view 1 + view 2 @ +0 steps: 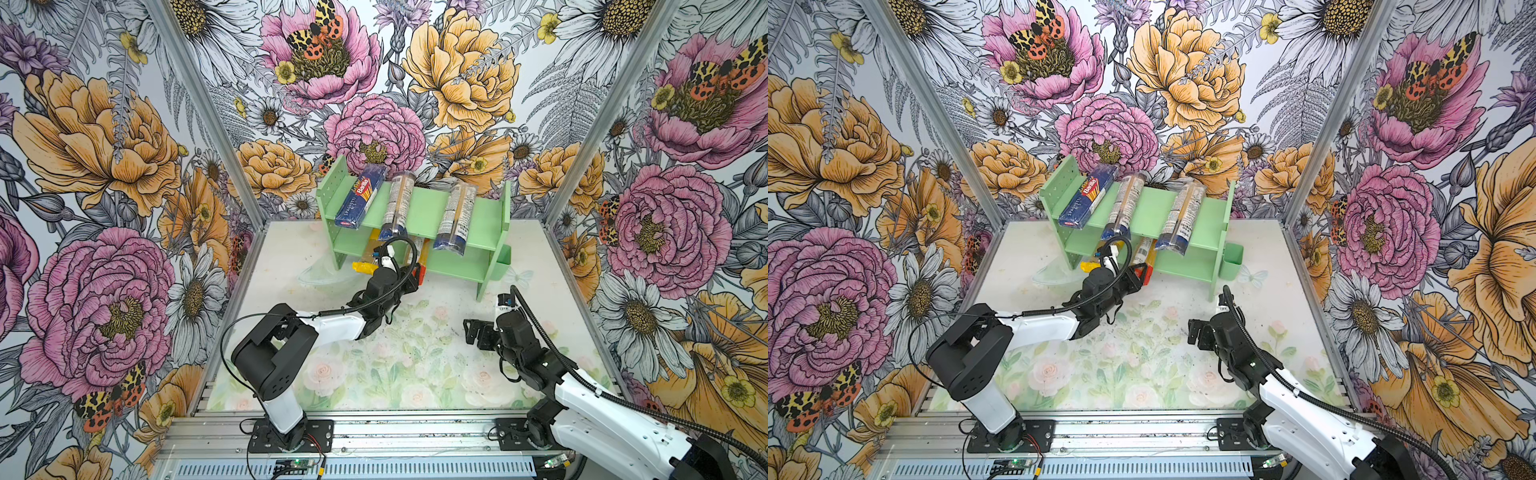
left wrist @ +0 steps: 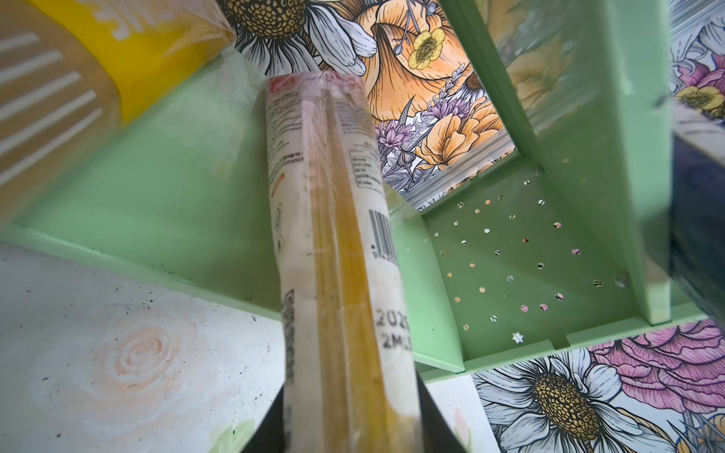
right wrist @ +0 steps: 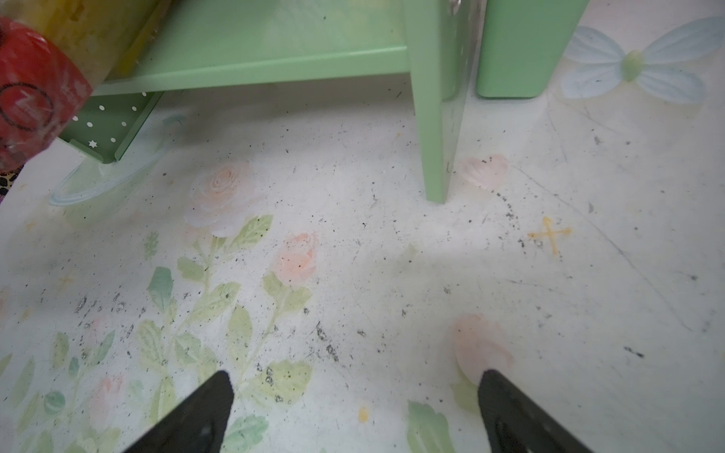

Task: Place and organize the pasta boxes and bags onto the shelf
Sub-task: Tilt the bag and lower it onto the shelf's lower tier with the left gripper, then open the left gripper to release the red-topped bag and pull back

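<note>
Left arm reaching low and forward, left tool (image 1: 413,277) gripping red-ended spaghetti bag (image 2: 333,235) poking into shelf (image 1: 457,266) lower tier, right arm hanging bent, right tool (image 3: 353,392) gaping empty over table (image 3: 392,274).

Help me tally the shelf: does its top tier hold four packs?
No, the top tier holds only three: the Barilla box and two navy-ended bags.
</note>
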